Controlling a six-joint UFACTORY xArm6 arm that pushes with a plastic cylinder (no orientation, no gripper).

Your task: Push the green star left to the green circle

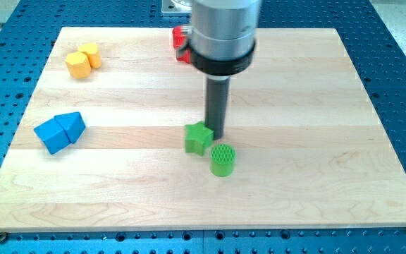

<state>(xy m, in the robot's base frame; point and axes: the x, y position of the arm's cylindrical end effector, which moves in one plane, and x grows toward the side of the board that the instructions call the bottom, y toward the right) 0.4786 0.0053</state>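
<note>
The green star (pixel 198 137) lies flat on the desk (pixel 316 162) near its middle, a small chunky block with blunt points, its upper right side touching my tip (pixel 216 135). The green circle (pixel 223 159), a short upright ribbed cylinder, stands just beside the star at its lower right, almost touching.

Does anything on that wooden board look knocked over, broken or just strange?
Nothing looks damaged or spilled. The green star sits close to the green circle, with my tip right at the star's upper right edge. The only oddity is the red block at the view's top, mostly hidden behind the arm, so its shape is unclear.
</note>
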